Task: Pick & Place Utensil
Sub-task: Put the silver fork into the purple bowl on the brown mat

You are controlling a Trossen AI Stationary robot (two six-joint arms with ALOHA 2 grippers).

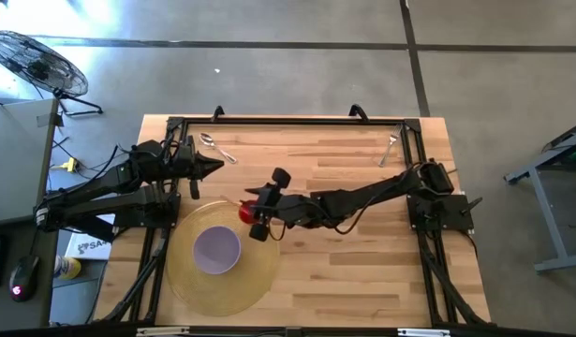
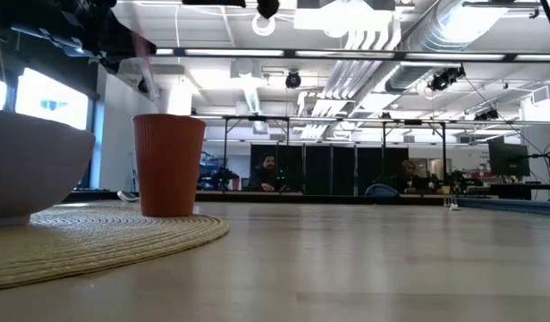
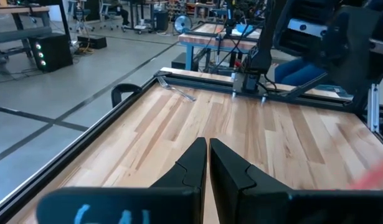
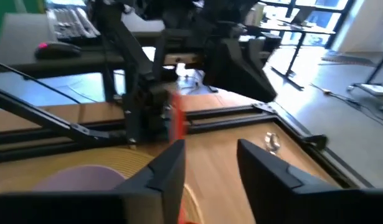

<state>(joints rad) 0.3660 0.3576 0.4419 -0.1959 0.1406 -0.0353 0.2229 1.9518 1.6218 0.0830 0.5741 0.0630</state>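
In the high view, the right gripper (image 1: pixel 260 212) sits left of centre of the frame, reaching from the right-hand base across the wooden table (image 1: pixel 362 271) to the upper right edge of the round woven mat (image 1: pixel 255 281). It hangs directly over the red cup (image 1: pixel 244 212), which stands on that edge of the mat; the right wrist view shows its two dark fingers (image 4: pixel 160 171) parted with a clear gap between them and a blurred orange-red strip rising in that gap, so it is open, and whether it grips anything cannot be told. The lavender bowl (image 1: pixel 217 249) rests on the mat, lower left of the cup. In the low view the cup (image 2: pixel 169 165) stands upright at left on the mat (image 2: pixel 105 234), with the bowl (image 2: pixel 29 174) just beside it at the left edge of the frame. The spoon (image 1: pixel 215 146) lies on the bare wood in the upper left part of the table, just right of the left gripper (image 1: pixel 213 167), well apart from the mat's centre. A fork (image 1: pixel 390 147) lies near the table's upper right corner. The left gripper points rightward at the upper left of the table, and the left wrist view shows its fingers (image 3: pixel 190 167) pressed together with nothing between them. People (image 2: pixel 268 173) sit in the room behind the table.
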